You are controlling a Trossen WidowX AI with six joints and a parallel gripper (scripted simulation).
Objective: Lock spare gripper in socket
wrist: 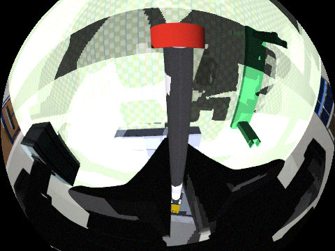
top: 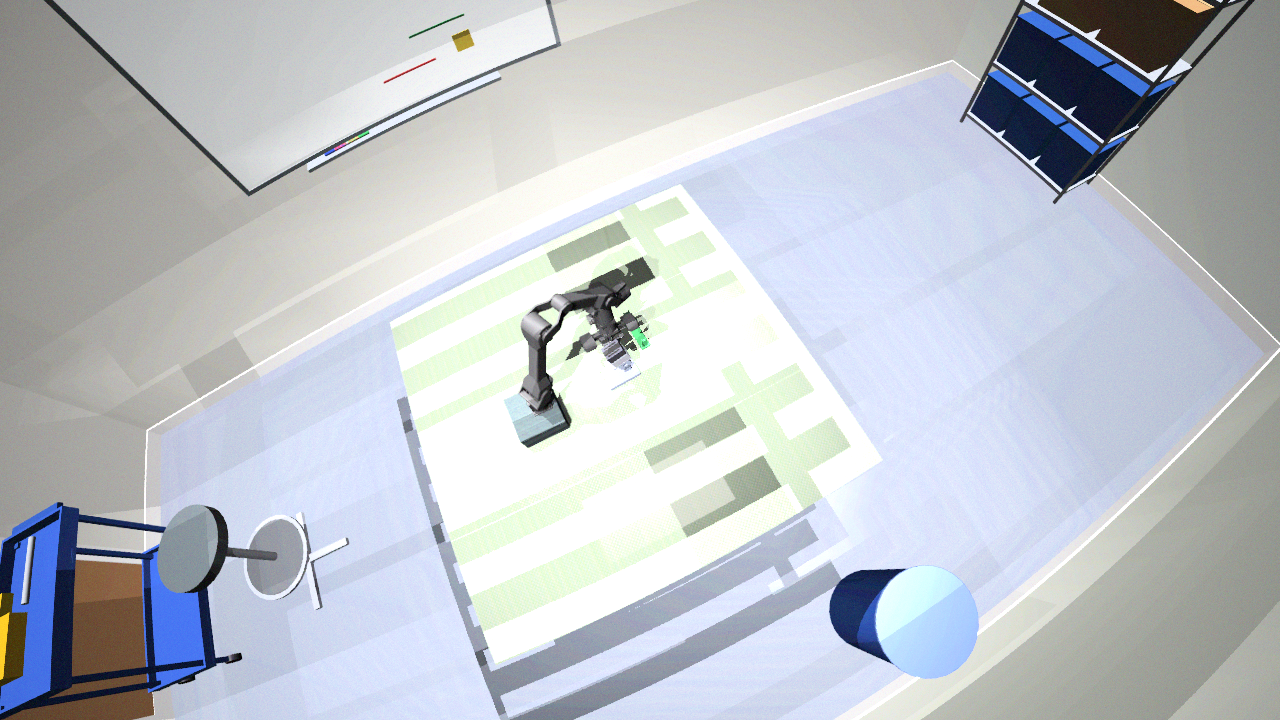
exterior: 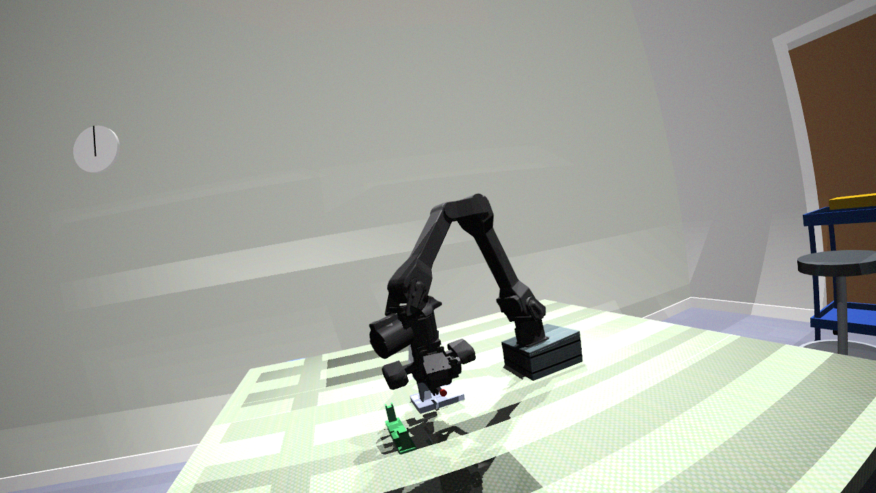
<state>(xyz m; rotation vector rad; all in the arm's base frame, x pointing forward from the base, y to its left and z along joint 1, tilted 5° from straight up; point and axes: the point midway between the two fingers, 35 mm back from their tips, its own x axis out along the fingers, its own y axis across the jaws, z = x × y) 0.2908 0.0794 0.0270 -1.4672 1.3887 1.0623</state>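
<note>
My gripper (exterior: 436, 389) (wrist: 171, 141) is shut on the lock pin, a dark shaft with a red head (wrist: 178, 35) (exterior: 443, 392). The shaft (wrist: 179, 104) runs between the fingers, with its far end toward the bottom of the wrist view. The pale mount (top: 626, 380) (exterior: 452, 400) (wrist: 139, 142) stands close beside the hand. The grey spare gripper (top: 615, 351) sits at the mount in the top view. In the exterior view my hand covers it. The socket hole is hidden, so I cannot tell how the pin's end lines up with it.
A green stand (top: 641, 338) (exterior: 399, 433) (wrist: 248, 92) with upright ends is on the table beside the mount. The arm's base box (top: 537, 420) (exterior: 545, 352) (wrist: 52, 151) is on the mount's other side. Dark shadows fall across the table (top: 554, 555).
</note>
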